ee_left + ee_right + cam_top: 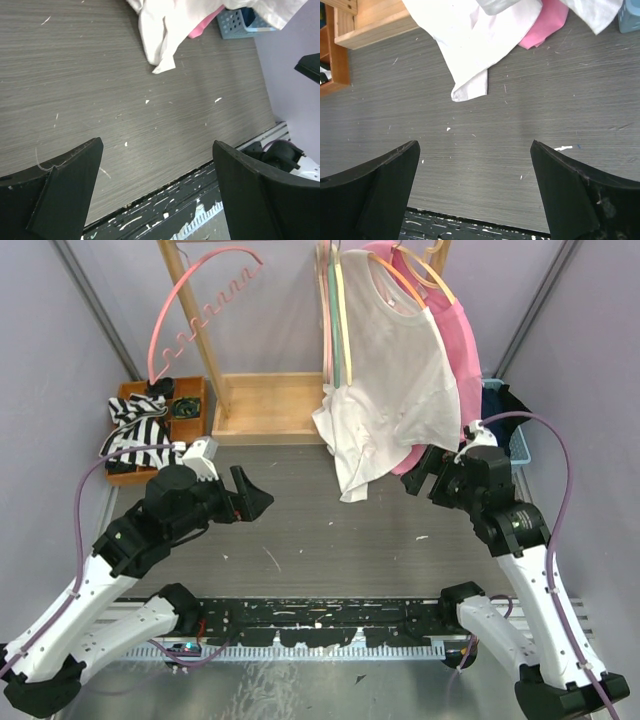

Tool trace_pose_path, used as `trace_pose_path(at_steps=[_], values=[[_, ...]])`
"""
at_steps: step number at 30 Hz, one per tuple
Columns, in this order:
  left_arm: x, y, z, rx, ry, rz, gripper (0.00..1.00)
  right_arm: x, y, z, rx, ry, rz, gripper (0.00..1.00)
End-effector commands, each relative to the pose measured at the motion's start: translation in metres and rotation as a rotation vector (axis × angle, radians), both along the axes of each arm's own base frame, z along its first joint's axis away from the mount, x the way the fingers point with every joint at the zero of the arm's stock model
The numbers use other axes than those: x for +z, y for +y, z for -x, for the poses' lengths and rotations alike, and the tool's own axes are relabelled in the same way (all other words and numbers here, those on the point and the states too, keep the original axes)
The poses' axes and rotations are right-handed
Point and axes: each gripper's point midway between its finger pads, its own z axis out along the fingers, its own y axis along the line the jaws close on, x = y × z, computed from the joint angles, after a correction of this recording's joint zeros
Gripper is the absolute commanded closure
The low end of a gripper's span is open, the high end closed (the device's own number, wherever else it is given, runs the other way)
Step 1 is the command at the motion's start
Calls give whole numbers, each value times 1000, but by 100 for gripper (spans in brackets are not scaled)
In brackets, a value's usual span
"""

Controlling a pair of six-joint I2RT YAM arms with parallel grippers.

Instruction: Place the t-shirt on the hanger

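Two grippers hang over the table (pixel 320 530) with jaws spread wide and nothing between them. The left gripper (pixel 157 145) is above the left half. The right gripper (pixel 475 144) is near the right edge, just beside the hanging cloth but apart from it. The t-shirt (pixel 400 390) is draped on the hanger (pixel 400 278), which hangs from the wooden rack (pixel 265 405) at the table's far edge, right of the middle. Its crumpled lower corner reaches down to the tabletop. A pink t-shirt (pixel 455 330) hangs just behind it. A striped cloth (pixel 135 420) lies in an orange tray (pixel 205 405) at the far left corner, and a blue basket (pixel 520 445) sits at the far right corner.
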Motion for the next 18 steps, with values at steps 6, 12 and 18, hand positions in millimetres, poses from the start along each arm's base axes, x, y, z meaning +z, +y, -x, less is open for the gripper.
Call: trace_pose_path(at_steps=[6,12,18], values=[[-11,14,23,-6,42,8,2,20,13,11,65,-137,-88,1],[-14,19,31,-16,45,4,2,30,16,14,88,-171,-106,1],[-18,23,28,-3,43,-29,2,35,20,10,105,-169,-110,1]])
